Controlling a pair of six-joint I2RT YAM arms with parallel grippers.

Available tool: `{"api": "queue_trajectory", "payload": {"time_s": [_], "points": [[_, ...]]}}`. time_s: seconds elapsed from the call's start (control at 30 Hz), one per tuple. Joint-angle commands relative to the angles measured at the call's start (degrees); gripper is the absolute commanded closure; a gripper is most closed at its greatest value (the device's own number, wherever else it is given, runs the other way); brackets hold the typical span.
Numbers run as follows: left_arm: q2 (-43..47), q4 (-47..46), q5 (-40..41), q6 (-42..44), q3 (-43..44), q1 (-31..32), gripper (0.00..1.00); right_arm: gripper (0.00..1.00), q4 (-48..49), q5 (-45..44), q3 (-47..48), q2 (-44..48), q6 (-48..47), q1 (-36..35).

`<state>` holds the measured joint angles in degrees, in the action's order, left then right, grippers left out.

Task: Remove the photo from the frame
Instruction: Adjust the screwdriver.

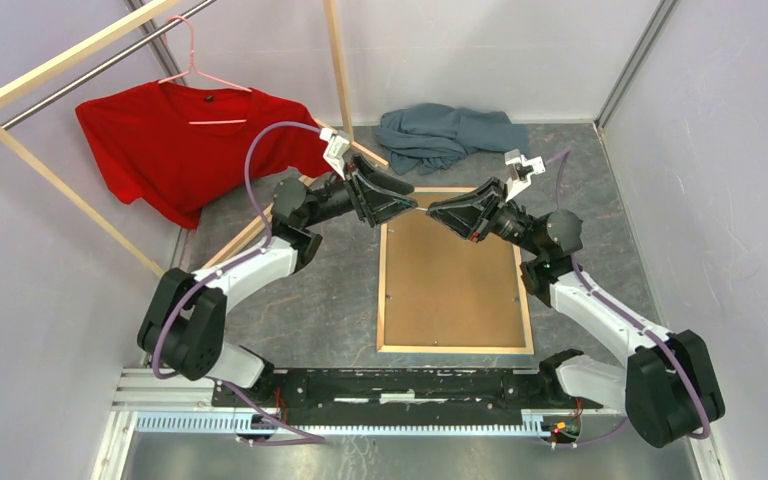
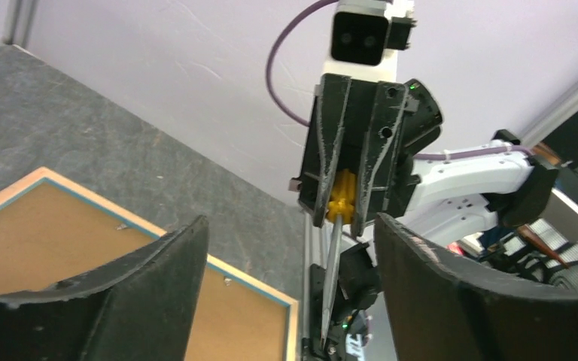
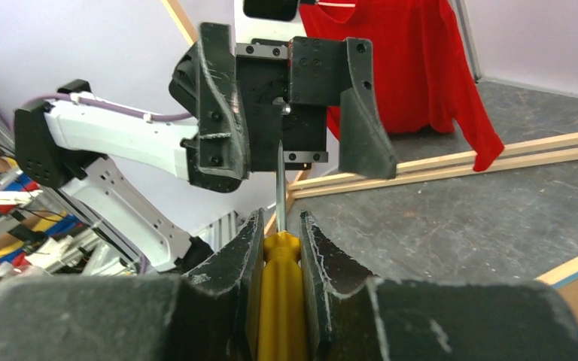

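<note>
The frame (image 1: 382, 290) lies face down on the table, its pale wood back edges showing; it also shows in the left wrist view (image 2: 233, 272). The plain brown backing board (image 1: 452, 280) fills it, and the photo is hidden. Both grippers hover over the frame's far end, facing each other. My right gripper (image 1: 438, 212) is shut on a yellow-handled screwdriver (image 3: 280, 301). Its metal shaft (image 2: 331, 278) points into the gap of my left gripper (image 1: 415, 200), which is open with its fingers (image 2: 173, 263) well apart from the shaft.
A red T-shirt (image 1: 185, 140) on a pink hanger hangs from the wooden clothes rack (image 1: 50, 170) at the far left. A blue-grey cloth (image 1: 450, 135) lies bunched just beyond the frame. Pale walls close in both sides.
</note>
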<state>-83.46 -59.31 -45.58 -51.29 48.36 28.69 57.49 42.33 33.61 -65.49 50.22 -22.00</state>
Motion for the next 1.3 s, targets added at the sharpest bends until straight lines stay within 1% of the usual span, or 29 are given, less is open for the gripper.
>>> {"api": "queue_trajectory", "payload": {"time_s": [0.0, 0.03, 0.1, 0.17, 0.2, 0.23, 0.27, 0.3, 0.37, 0.47, 0.5, 0.53, 0.6, 0.73, 0.8, 0.87, 0.93, 1.07, 1.17, 1.27], "points": [[1.7, 0.6, 0.4, 1.8, 1.7, -2.3, 0.02, 1.00, -6.0, 1.8, 3.6, 2.1, -7.5, 1.0], [2.3, 1.0, 0.0, 1.6, 2.0, -3.3, 0.00, 1.00, -7.2, 2.5, 3.8, 2.1, -8.6, 1.8], [3.5, 2.7, -0.9, 1.9, 2.9, -5.1, 0.00, 1.00, -9.5, 3.7, 4.3, 2.3, -10.6, 3.3], [4.9, 6.0, -2.1, 3.7, 4.0, -6.8, 0.00, 1.00, -11.1, 5.3, 4.2, 2.4, -11.9, 5.2], [5.6, 8.9, -2.9, 5.7, 4.9, -7.4, 0.00, 1.00, -11.9, 6.1, 4.0, 2.4, -12.7, 6.1], [6.1, 14.4, -3.7, 8.1, 5.9, -8.0, 0.00, 1.00, -12.8, 6.9, 3.8, 2.4, -13.4, 7.0], [6.7, 18.0, -4.1, 11.6, 7.3, -8.4, 0.00, 1.00, -13.6, 7.5, 3.6, 2.4, -14.0, 7.7], [7.3, 25.9, -4.3, 15.9, 8.7, -8.6, 0.00, 1.00, -14.7, 8.4, 3.4, 2.4, -14.9, 8.4], [8.5, 38.4, -4.4, 26.7, 11.7, -8.6, 0.00, 1.00, -18.1, 9.8, 3.3, 2.3, -18.2, 9.7], [11.4, 53.7, -0.1, 42.7, 13.9, -8.7, 0.00, 1.00, -27.0, 10.0, 3.8, 3.1, -27.1, 11.2], [12.6, 57.3, 1.4, 44.9, 14.0, -8.7, 0.00, 1.00, -31.3, 9.1, 4.1, 3.6, -30.7, 11.7], [13.8, 61.4, 4.0, 49.0, 14.0, -8.6, 0.00, 1.00, -36.1, 7.2, 4.6, 4.5, -35.6, 12.0], [16.4, 67.0, 7.5, 55.0, 13.0, -8.7, 0.00, 1.00, -41.7, 1.4, 4.5, 6.8, -43.2, 12.5], [21.4, 79.5, 10.9, 67.0, 11.2, -8.8, 0.00, 1.00, -44.4, -9.0, 1.7, 12.7, -53.7, 13.5], [23.4, 85.2, 11.9, 71.5, 9.8, -8.7, 0.00, 1.00, -45.8, -10.9, 1.6, 14.1, -57.0, 14.2], [25.7, 87.4, 15.2, 72.3, 6.9, -8.7, 0.00, 1.00, -46.6, -11.0, 1.5, 14.7, -59.7, 15.2], [28.6, 88.6, 18.0, 73.6, 3.6, -8.7, 0.00, 1.00, -46.8, -11.6, 1.3, 14.7, -60.1, 16.7], [33.9, 89.2, 20.1, 77.3, -3.3, -8.8, 0.00, 1.00, -47.9, -13.8, 1.7, 14.1, -59.6, 19.3], [37.4, 85.9, 22.5, 76.7, -9.5, -8.8, 0.00, 1.00, -49.1, -14.7, 2.4, 14.7, -60.0, 20.3], [40.2, 82.3, 22.8, 76.2, -14.1, -9.0, 0.00, 1.00, -49.2, -16.1, 2.3, 16.6, -59.6, 20.7]]}}
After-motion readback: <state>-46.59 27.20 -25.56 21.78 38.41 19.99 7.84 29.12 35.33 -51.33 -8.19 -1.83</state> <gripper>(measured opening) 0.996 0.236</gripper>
